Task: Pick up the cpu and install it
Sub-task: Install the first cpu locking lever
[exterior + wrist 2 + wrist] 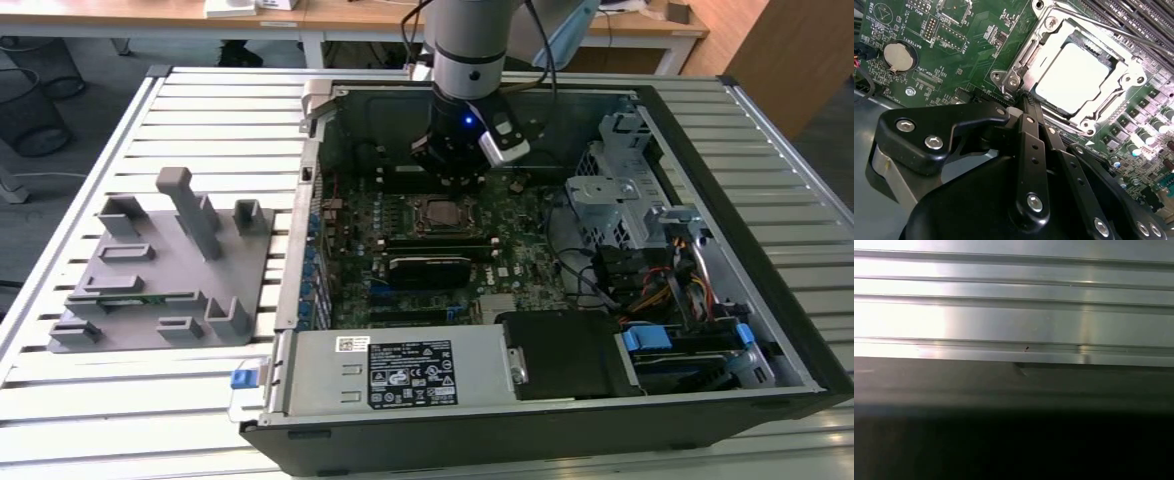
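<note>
Little text can be read. A black-and-white label point(411, 372) and a small white sticker point(351, 343) are seen on the power supply point(320, 385), at 6 o'clock in the case point(747, 120). White silkscreen is seen on the motherboard point(969, 60) beside the coin cell point(898, 55). The cpu point(1071, 77) is glared out.

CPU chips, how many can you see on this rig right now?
1: the cpu lies in the motherboard socket, inside the open computer case. Others could be hidden.
</note>
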